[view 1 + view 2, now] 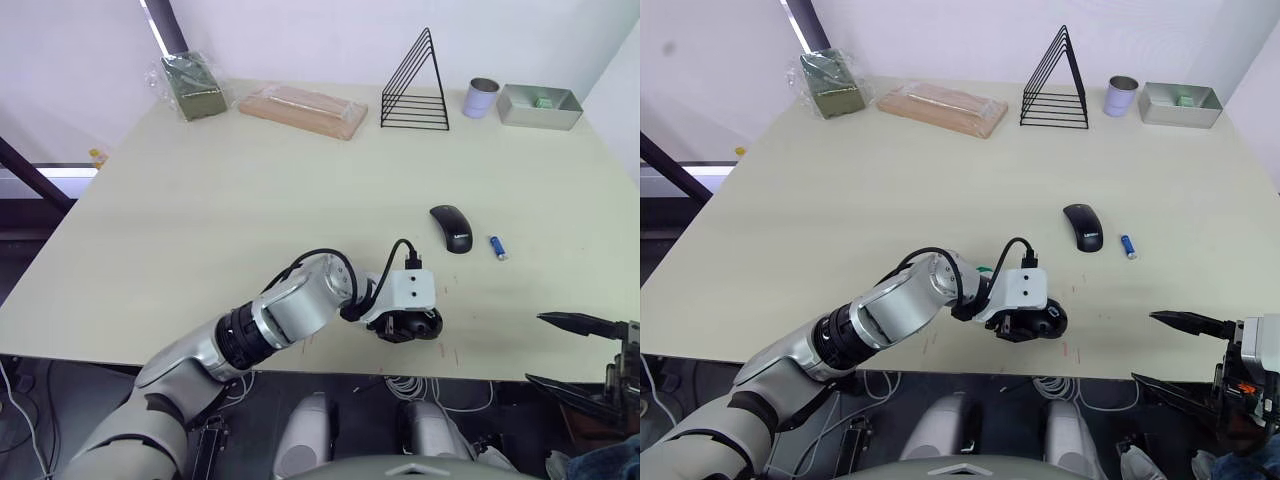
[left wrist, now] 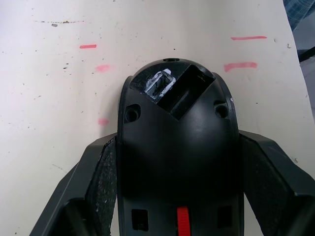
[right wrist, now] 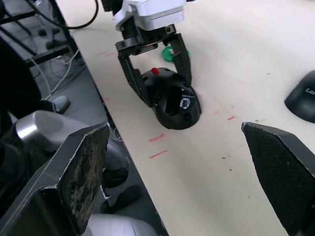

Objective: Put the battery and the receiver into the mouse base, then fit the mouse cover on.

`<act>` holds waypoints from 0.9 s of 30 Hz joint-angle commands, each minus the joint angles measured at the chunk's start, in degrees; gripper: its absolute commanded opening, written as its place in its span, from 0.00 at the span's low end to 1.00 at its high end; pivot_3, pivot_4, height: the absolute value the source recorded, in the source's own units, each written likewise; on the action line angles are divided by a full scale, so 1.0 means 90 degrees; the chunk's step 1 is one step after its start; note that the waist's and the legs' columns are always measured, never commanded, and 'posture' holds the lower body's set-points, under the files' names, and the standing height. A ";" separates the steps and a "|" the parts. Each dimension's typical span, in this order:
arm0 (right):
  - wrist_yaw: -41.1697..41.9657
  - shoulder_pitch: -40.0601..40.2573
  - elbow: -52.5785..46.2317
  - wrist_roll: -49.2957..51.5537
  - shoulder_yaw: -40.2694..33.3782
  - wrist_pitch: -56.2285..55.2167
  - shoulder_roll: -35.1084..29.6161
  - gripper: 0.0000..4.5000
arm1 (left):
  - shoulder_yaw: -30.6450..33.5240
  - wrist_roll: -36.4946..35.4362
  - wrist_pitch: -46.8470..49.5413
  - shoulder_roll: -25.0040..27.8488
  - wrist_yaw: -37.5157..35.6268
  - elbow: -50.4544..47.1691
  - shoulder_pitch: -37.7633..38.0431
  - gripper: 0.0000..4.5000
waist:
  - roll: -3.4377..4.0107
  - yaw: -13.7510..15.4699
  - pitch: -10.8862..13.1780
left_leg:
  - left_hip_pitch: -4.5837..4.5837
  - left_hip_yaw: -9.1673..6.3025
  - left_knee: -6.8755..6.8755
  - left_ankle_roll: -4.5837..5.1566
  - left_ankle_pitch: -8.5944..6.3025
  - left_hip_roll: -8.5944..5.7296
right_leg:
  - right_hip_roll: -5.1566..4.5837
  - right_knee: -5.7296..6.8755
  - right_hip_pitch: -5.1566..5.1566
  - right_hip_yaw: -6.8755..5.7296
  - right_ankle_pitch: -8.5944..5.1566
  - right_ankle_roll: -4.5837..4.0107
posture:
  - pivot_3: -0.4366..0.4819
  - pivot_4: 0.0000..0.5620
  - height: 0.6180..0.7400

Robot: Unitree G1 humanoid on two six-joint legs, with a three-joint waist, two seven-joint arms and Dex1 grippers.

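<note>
My left gripper (image 1: 405, 326) is shut on the mouse base (image 2: 177, 128), holding it by its two sides at the table's front edge. At the base's end an empty rectangular bay (image 2: 188, 89) lies open. Beside it a small silvery-rimmed piece (image 2: 160, 83) sits in a slot; I cannot tell whether it is the receiver. The mouse cover (image 1: 452, 228) lies on the table further back and to the right. The blue battery (image 1: 497, 248) lies just right of the cover. My right gripper (image 1: 575, 355) hangs open off the front right edge, with nothing between its fingers.
A green disc (image 3: 170, 51) lies on the table just behind the left gripper. Along the back stand a black wire rack (image 1: 415, 85), a cup (image 1: 482, 97), a grey tray (image 1: 540, 106), a wrapped wooden block (image 1: 303, 110) and a bagged green item (image 1: 192, 88).
</note>
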 commanded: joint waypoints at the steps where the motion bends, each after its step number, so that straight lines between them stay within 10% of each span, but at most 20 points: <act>1: -0.0337 -0.0014 -0.0216 -0.0007 -0.0029 0.0062 0.0096 1.00 | -0.0150 0.0148 -0.0036 0.0027 -0.0058 0.0115 0.0029 0.66 | 0.0001 0.0000 0.0000 | 0.0000 0.0000 0.0000 0.0000 0.0000 0.0000 | 0.0000 0.0000 0.0000 0.0000 0.0000 0.0000 | 0.48 0.27 1.00; 9: -0.2505 -0.0600 -0.0592 -0.0221 0.0258 0.1396 0.0204 1.00 | -0.0124 0.0213 -0.0021 -0.0100 -0.0057 0.0168 0.0052 0.66 | 0.0008 0.0004 -0.0007 | 0.0000 -0.0001 0.0000 0.0000 0.0000 -0.0001 | -0.0002 0.0000 0.0000 -0.0001 0.0000 -0.0001 | 0.48 0.27 1.00; 22: -0.6277 -0.4820 0.1311 -0.1165 0.1981 0.4754 0.0785 1.00 | -0.0091 0.0316 -0.0064 -0.0210 -0.0068 0.0323 0.0085 0.66 | 0.0027 0.0007 -0.0032 | -0.0010 -0.0002 0.0004 0.0002 0.0001 -0.0011 | -0.0008 -0.0004 0.0000 -0.0002 0.0001 -0.0001 | 0.48 0.27 1.00; 27: -0.6541 -0.5162 0.1490 -0.1445 0.2198 0.4738 0.1097 0.63 | -0.0098 0.0345 -0.0078 -0.0194 -0.0105 0.0364 0.0088 0.66 | 0.0030 -0.0012 -0.0034 | -0.0011 -0.0005 0.0004 0.0003 0.0001 -0.0010 | -0.0006 -0.0002 0.0000 -0.0003 0.0001 0.0002 | 0.48 0.27 1.00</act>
